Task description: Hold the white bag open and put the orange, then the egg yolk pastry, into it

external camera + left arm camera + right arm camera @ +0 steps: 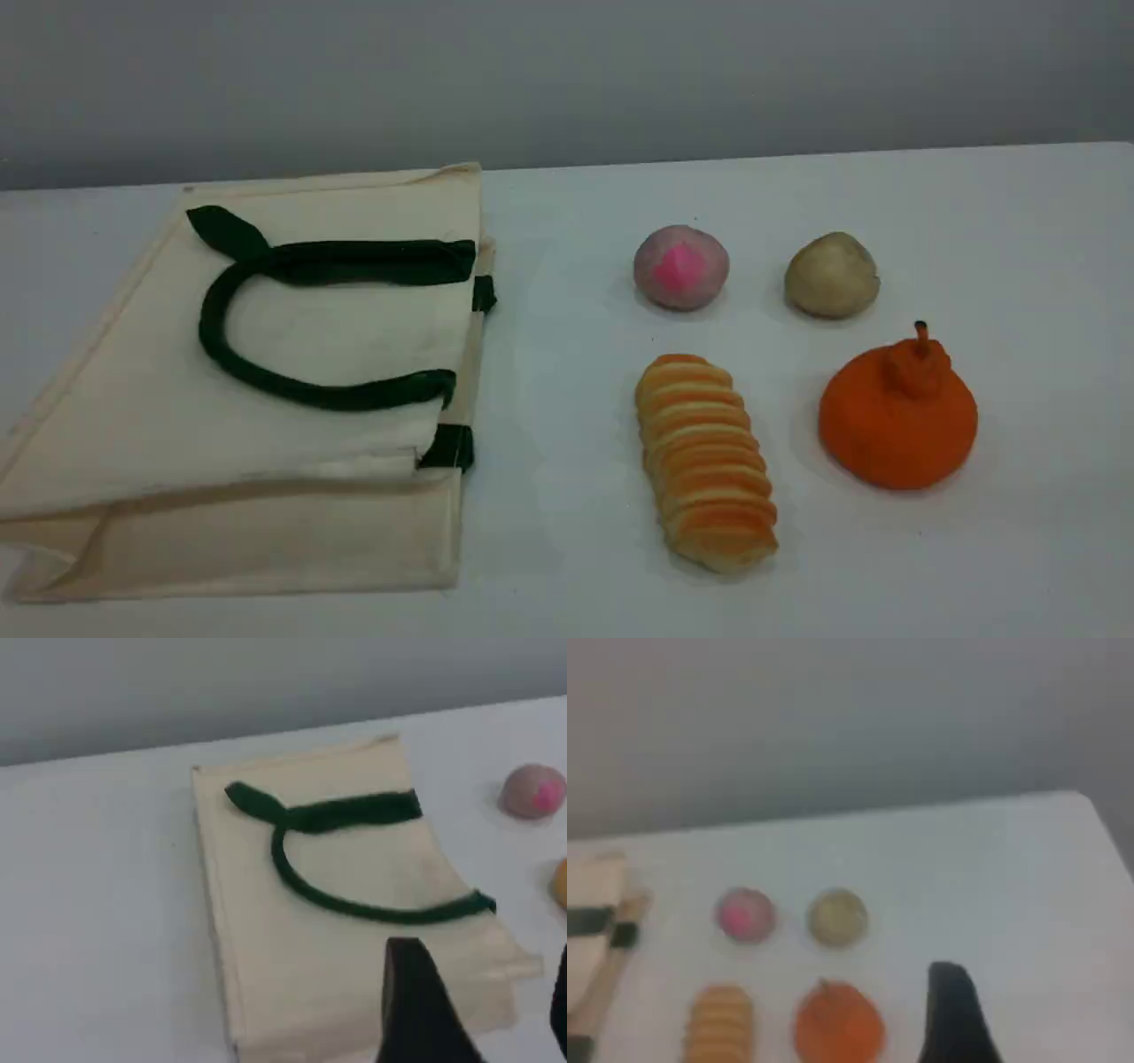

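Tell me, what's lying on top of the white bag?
Only its own dark green strap handle lies on the flat white bag. No food sits on it. Whether anything is inside stays hidden, since it is folded shut.

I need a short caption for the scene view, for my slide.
Flat white bag left; orange and egg yolk pastry right.

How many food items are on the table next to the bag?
4, none hidden: pink-centred ball back left, egg yolk pastry back right, ridged bread roll front left, orange front right.
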